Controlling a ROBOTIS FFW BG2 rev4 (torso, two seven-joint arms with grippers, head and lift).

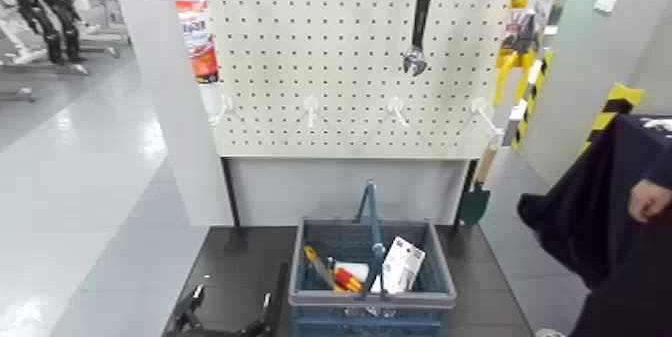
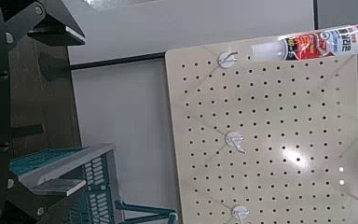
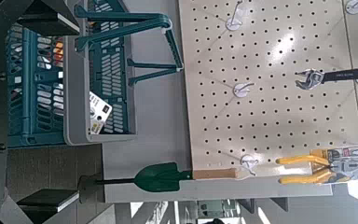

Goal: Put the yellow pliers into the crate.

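The right gripper point(image 3: 61, 110), spread wide and empty, faces the pegboard point(image 3: 270, 84), where the yellow pliers point(image 3: 309, 169) hang beside the trowel point(image 3: 163, 177). They should prove rigid and fairly heavy, slick at the handles; best pinched across both grips, sparing the bendable card.

Black claw point(image 1: 226, 317), angular fingertips point(image 2: 59, 35).

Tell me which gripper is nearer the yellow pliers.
Right, likely: the right gripper is low in front, below the pliers; the left gripper is left of the crate.
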